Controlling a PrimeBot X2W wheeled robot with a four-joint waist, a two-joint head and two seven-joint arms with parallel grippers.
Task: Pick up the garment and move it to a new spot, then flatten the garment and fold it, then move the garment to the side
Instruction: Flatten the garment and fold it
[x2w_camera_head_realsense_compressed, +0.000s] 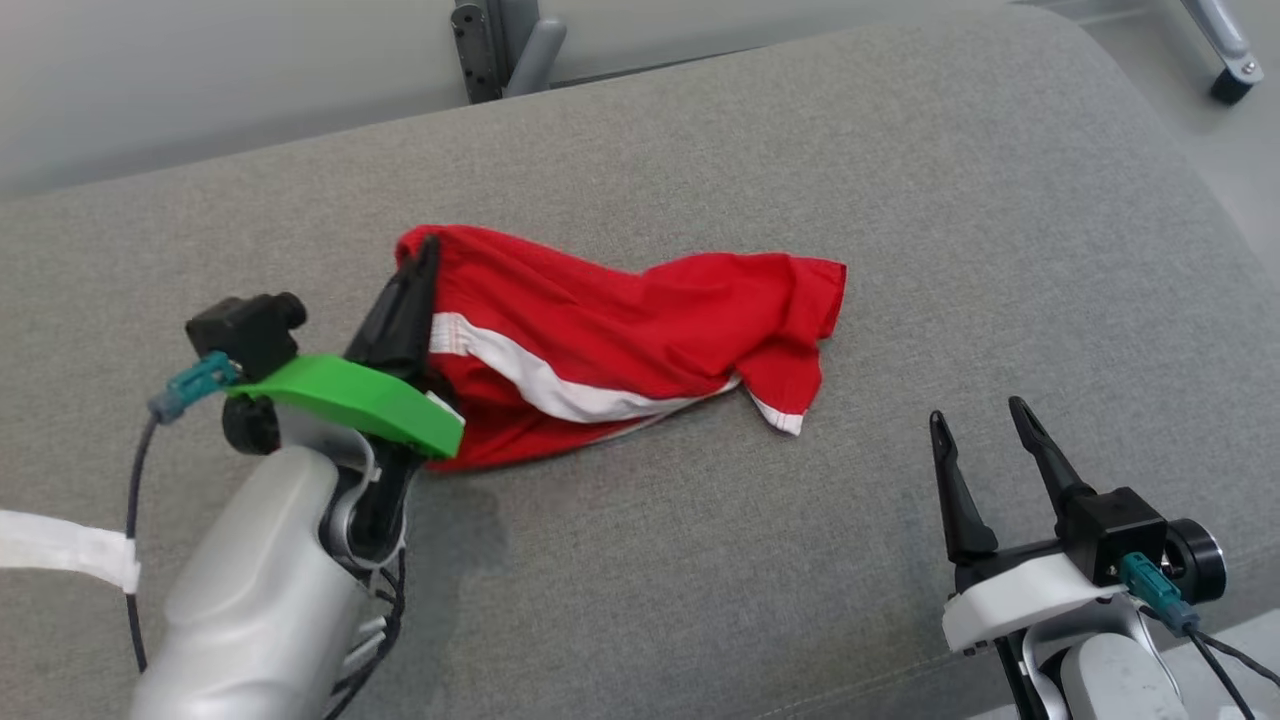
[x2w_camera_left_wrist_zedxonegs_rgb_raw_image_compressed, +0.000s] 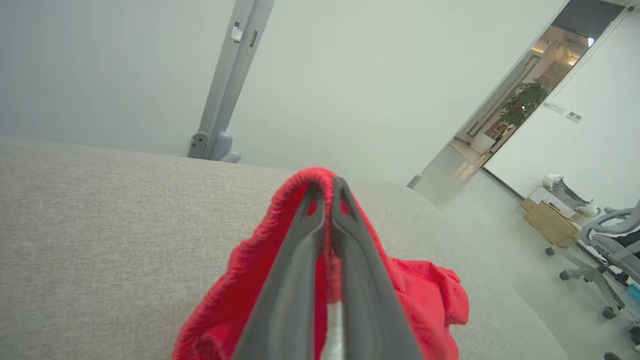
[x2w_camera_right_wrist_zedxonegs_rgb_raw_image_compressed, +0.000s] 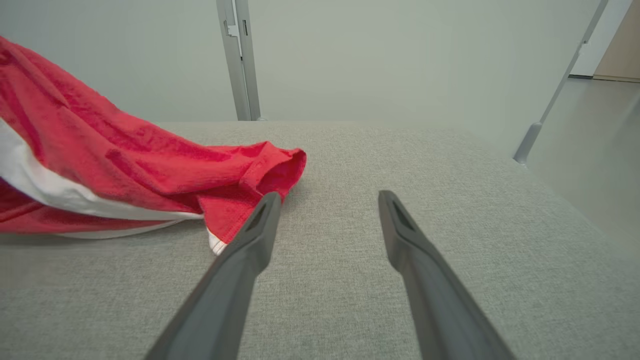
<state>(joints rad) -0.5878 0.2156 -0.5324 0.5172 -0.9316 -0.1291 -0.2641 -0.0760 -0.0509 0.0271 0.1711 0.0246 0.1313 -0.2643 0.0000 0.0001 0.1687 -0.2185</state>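
The left gripper was clenched on the upper-left edge of the red garment. At lower right, the right gripper hung released over the grey cushion.

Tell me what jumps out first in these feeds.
The red garment, white-striped, lies crumpled in the middle of the grey cushion. The left gripper is shut on its left edge. The right gripper stands open at the lower right, apart from the cloth.
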